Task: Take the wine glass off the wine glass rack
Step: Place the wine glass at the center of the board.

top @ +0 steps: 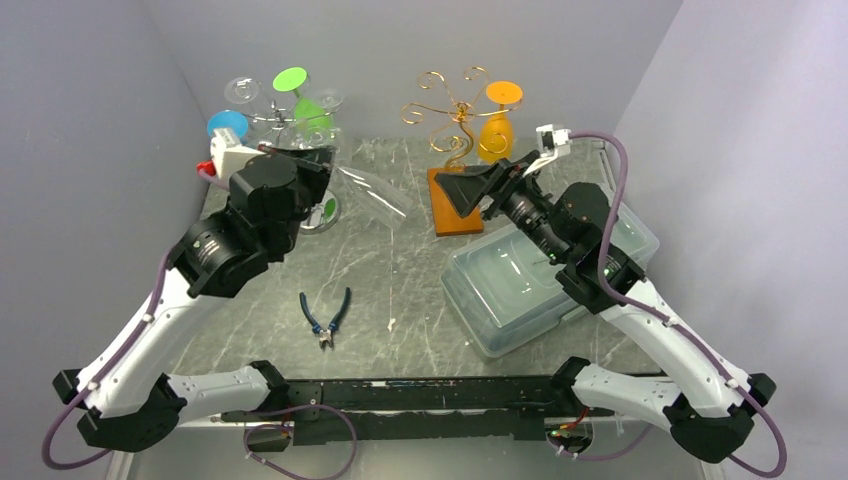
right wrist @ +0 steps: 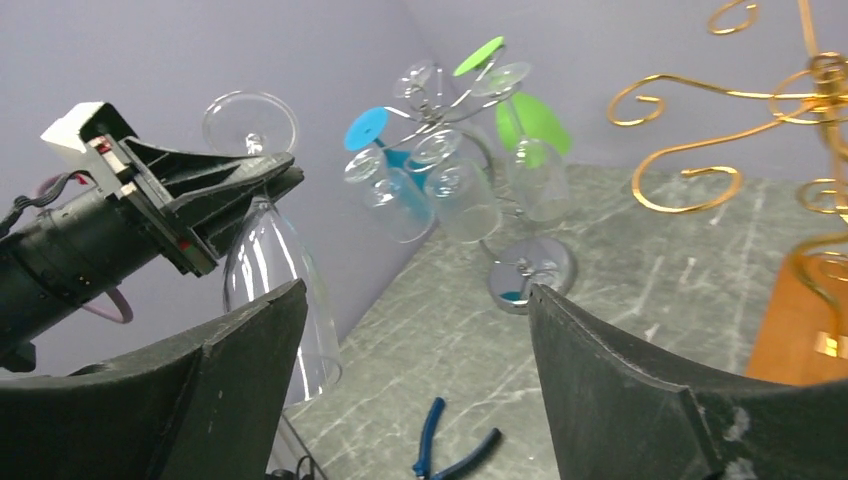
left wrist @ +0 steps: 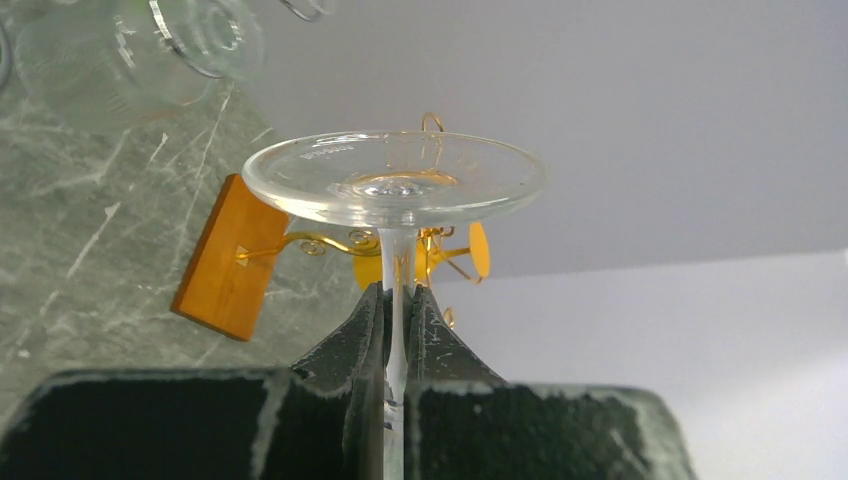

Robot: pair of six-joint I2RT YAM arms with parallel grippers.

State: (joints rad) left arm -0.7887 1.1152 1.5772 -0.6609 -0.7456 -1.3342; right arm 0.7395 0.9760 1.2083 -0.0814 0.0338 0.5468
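My left gripper (left wrist: 397,300) is shut on the stem of a clear wine glass (left wrist: 395,180), whose round foot faces up. In the top view the left gripper (top: 318,170) is just in front of the silver rack (top: 285,115), and the glass's bowl (top: 375,200) lies tilted to its right over the table. In the right wrist view the held glass (right wrist: 265,270) is apart from the silver rack (right wrist: 450,170), which carries several clear, blue and green glasses. My right gripper (right wrist: 418,290) is open and empty by the gold rack (top: 450,110).
The gold rack stands on a wooden base (top: 455,215) and holds an orange glass (top: 497,130). A clear plastic container (top: 530,280) sits at the right under the right arm. Blue-handled pliers (top: 325,318) lie on the marble table in front. Walls close in on both sides.
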